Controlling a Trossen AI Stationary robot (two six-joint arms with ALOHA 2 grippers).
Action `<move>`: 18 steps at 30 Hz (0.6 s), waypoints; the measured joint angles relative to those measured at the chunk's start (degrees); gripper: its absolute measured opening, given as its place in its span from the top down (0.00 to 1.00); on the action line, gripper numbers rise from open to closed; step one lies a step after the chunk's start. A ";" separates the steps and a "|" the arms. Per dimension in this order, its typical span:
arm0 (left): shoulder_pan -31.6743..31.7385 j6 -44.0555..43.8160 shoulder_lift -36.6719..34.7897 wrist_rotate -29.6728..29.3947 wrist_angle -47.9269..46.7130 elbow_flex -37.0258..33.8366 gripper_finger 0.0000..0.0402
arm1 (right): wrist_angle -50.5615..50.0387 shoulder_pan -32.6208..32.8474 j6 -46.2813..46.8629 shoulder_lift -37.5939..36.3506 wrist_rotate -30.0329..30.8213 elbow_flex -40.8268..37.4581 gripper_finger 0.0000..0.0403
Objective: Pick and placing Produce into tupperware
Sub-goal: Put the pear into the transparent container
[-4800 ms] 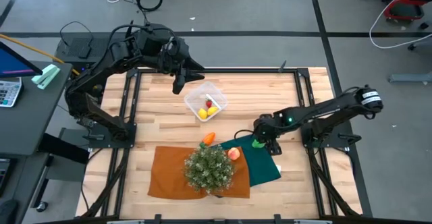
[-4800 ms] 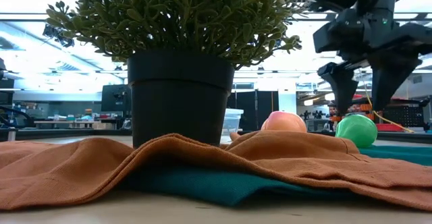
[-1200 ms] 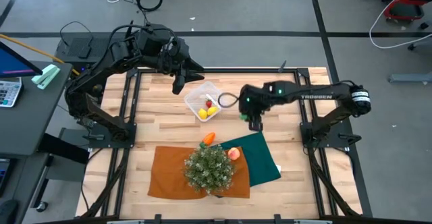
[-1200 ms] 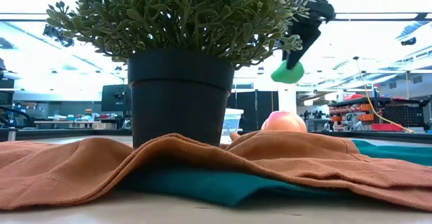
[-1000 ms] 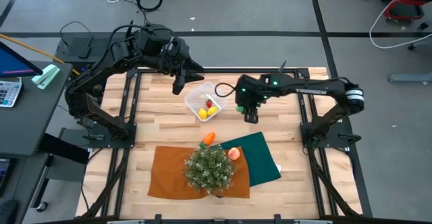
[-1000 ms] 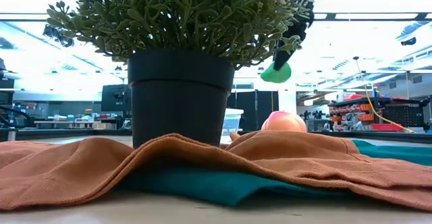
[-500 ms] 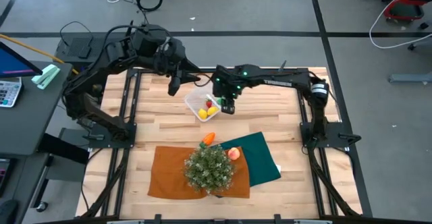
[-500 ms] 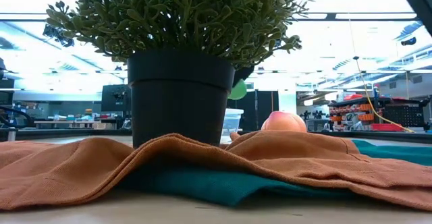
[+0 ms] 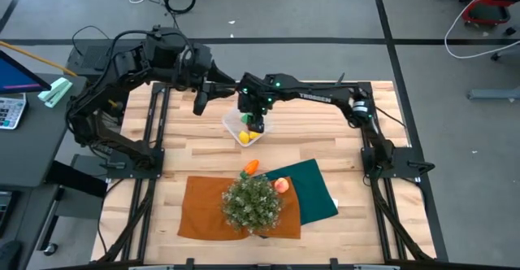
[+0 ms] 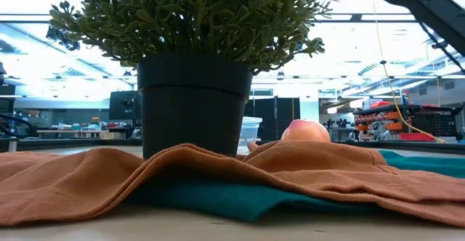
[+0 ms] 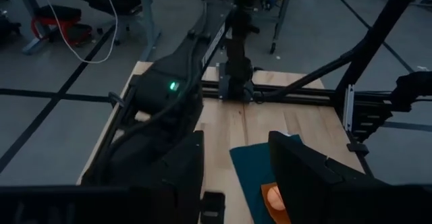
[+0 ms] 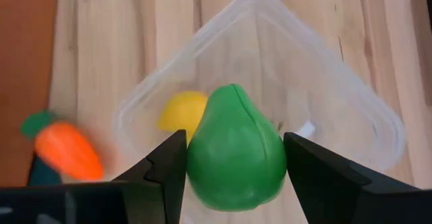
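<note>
**Green pear held over the tupperware**

While the right claw [image 12: 233, 183] grips a green toy pear [image 12: 235, 148] above the clear tupperware [image 12: 351, 109], its wrist view shows a yellow fruit [image 12: 181, 113] inside and an orange carrot [image 12: 66, 150] outside on the bench [image 9: 325, 132]. From above, white lettering on the right arm can be read. The left claw [image 9: 199, 101], fingers apart, hangs beside the container. The low view shows the peach [image 10: 306, 131] on the orange cloth [image 10: 218, 168].

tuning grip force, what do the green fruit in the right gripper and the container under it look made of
The green fruit, held in the right gripper, looks like smooth moulded plastic or rubber: even colour, soft matte sheen. The container looks like thin clear plastic: the wood grain and a yellow piece show through its glossy wall.
</note>
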 joint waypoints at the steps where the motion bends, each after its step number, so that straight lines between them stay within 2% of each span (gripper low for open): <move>1: 0.00 0.02 -0.13 -0.02 0.11 0.00 0.57 | 0.22 -0.07 0.53 1.07 -0.17 1.04 0.54; 8: 0.04 -0.02 -0.63 -0.18 0.16 0.00 0.57 | 1.20 -0.23 1.29 6.35 -0.29 4.59 0.54; 18: 0.04 -0.49 -2.39 -0.35 -0.01 0.02 0.58 | 6.51 -0.62 1.46 8.69 -0.04 4.74 0.54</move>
